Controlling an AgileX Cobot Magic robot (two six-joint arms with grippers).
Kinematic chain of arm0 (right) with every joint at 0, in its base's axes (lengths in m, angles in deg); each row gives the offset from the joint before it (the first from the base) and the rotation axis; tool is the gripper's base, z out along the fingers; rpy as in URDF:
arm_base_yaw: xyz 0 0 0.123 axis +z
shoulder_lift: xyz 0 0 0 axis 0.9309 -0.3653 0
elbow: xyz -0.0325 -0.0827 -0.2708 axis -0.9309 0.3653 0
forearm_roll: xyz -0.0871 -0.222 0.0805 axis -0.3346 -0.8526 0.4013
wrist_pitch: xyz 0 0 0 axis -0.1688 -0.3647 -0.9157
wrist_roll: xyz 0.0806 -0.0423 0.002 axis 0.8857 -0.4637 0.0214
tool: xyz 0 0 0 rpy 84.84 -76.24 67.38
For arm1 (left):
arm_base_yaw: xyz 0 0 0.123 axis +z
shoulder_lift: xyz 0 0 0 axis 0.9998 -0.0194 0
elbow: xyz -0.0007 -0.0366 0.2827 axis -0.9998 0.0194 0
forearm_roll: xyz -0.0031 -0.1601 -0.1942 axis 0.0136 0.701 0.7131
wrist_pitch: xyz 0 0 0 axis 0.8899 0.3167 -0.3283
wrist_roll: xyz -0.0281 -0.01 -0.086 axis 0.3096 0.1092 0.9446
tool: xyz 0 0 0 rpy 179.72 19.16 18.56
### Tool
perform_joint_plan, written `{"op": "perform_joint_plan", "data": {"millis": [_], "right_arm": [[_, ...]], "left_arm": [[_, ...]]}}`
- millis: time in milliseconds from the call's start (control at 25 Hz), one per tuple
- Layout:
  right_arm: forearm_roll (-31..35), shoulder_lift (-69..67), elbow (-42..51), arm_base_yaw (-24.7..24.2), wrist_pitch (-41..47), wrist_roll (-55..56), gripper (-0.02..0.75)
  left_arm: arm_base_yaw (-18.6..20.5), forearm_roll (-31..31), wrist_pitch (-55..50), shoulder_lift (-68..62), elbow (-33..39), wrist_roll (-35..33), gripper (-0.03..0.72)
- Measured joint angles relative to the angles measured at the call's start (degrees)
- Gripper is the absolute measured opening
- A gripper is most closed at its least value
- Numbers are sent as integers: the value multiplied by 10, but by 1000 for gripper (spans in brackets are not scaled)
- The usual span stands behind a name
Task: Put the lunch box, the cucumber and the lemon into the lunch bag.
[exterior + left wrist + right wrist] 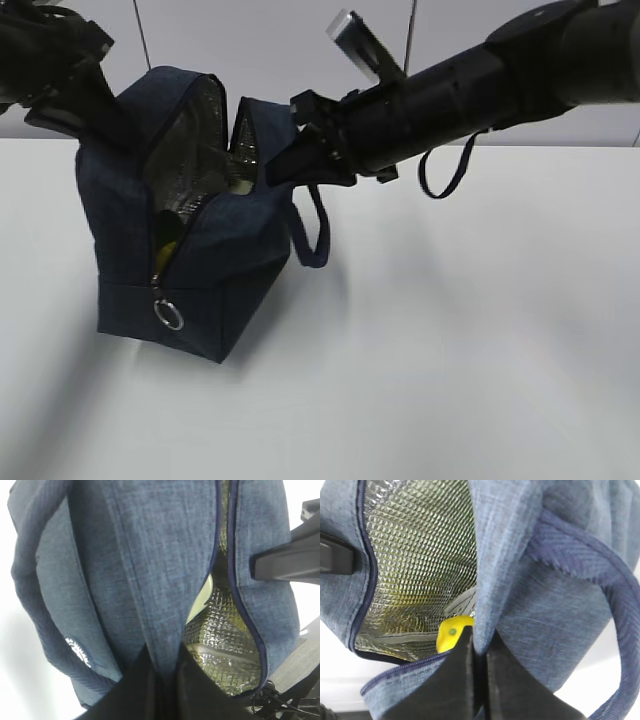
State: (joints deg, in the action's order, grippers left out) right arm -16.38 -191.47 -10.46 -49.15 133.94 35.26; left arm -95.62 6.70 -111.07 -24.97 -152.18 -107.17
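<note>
The bag (190,250) stands upright on the table (450,350), unzipped, each side of its mouth pinched by a gripper. The left gripper (162,667) is closed on the fabric of one rim; the right gripper (477,655) is clamped on the opposite rim, just beside a handle (600,575). Between them the foil lining (420,555) shows. The lemon (451,632) lies inside, just ahead of the right fingertips, its tip toward that camera. A pale edge (200,602) deeper in may be the box; the cucumber cannot be made out. Nothing is left on the table, so loading looks done, or nearly. The bag's long axis runs from the ring pull (168,315) away toward the far wall
</note>
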Motion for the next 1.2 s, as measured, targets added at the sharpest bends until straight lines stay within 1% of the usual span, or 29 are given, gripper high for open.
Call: {"op": "perform_joint_plan", "data": {"millis": [80, 160, 320, 400, 640, 800, 960, 1200], "right_arm": [[-42, 22, 0, -14, 11, 22, 4], [-78, 39, 0, -26, 24, 38, 4], [-128, 50, 0, -46, 63, 56, 4], [-148, 51, 0, -52, 77, 63, 4], [-195, 62, 0, -55, 105, 76, 3], [-255, 89, -2, -57, 108, 100, 3], [-312, 96, -8, -57, 110, 124, 3], [-331, 96, -8, -58, 110, 126, 3]], "left_arm": [[-17, 11, 8, 0, 0, 0, 2], [-44, 12, 23, 0, 0, 0, 2], [-93, 13, 57, 0, 0, 6, 2], [-107, 15, 65, 0, 0, 10, 2], [-134, 50, 67, -19, 0, 14, 2], [-153, 65, 84, -36, 0, 14, 2], [-170, 73, 122, -44, 0, 14, 2], [-179, 78, 129, -57, 0, 16, 2]]}}
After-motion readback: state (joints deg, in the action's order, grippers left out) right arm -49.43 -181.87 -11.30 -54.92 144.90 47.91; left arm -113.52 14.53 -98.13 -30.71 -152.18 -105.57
